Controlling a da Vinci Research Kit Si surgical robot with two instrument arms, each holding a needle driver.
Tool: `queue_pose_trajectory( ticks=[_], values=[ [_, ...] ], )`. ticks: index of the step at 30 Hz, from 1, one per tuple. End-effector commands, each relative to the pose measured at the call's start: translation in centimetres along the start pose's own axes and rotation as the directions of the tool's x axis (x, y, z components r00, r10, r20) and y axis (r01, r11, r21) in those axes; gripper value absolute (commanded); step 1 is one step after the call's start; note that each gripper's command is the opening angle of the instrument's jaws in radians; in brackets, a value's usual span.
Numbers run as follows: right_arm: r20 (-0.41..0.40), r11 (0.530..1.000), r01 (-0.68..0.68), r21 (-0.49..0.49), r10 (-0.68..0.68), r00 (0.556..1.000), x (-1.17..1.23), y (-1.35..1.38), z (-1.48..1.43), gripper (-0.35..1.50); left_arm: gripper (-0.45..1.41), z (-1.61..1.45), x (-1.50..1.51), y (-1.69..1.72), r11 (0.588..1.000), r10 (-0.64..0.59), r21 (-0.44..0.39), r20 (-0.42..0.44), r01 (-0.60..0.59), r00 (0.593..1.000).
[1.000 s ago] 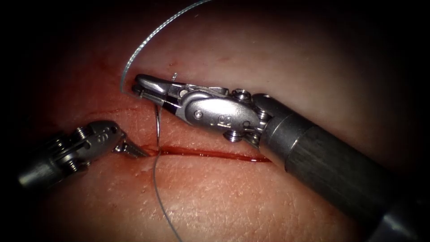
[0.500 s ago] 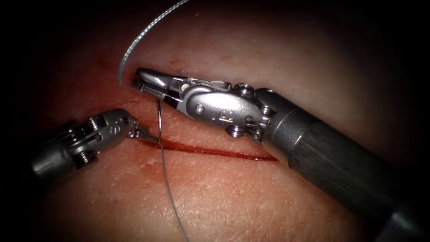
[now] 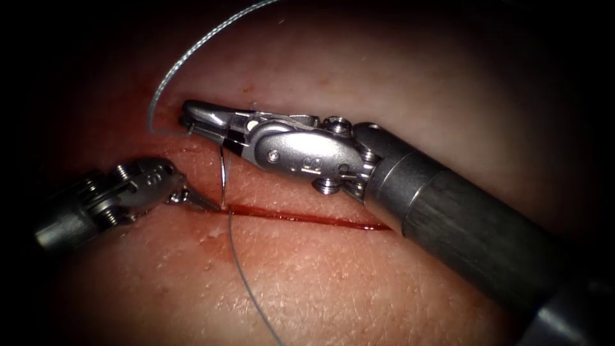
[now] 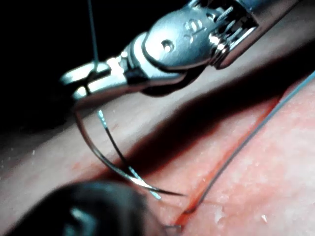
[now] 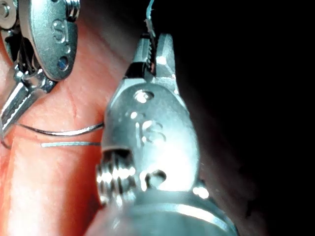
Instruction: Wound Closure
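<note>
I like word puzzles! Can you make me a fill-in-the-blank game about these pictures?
1. The right tool's fingers hold the curved ____.
2. The needle's point sits at the left end of the red ____.
3. The left tool's fingers touch the ____ beside the needle.
4. The grey ____ trails over the tissue.

needle; cut; tissue; thread

Darkness is surrounding the lit field on every side, thickest from nine round to twelve o'clock and again at five; light is falling brightest toward six o'clock, fading to shadow at the edges
</note>
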Motion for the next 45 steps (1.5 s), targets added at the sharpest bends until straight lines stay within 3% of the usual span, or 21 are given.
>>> queue_pose_trajectory(
  ticks=[1,12,35,45],
  values=[
    [0.000,1.000,0.012,0.002,-0.012,1.000,0.00,0.12,0.07,-0.35,-0.45,-0.05,-0.13,0.02,1.000,0.001,0.005,0.015,-0.001,1.000],
    [0.035,0.999,0.043,0.002,-0.043,0.998,-0.06,-0.02,0.03,-0.35,-0.45,-0.08,-0.14,-0.02,1.000,0.003,0.014,0.015,-0.003,1.000],
    [0.025,0.998,0.060,0.033,-0.061,0.998,-0.07,-0.20,-0.04,-0.35,-0.45,-0.08,-0.14,-0.04,1.000,0.005,0.017,0.014,-0.005,1.000],
    [0.017,0.988,-0.157,-0.014,0.157,0.987,-0.09,-0.17,-0.09,-0.35,-0.45,-0.07,-0.13,-0.03,1.000,0.007,0.020,0.012,-0.007,1.000]
  ],
)
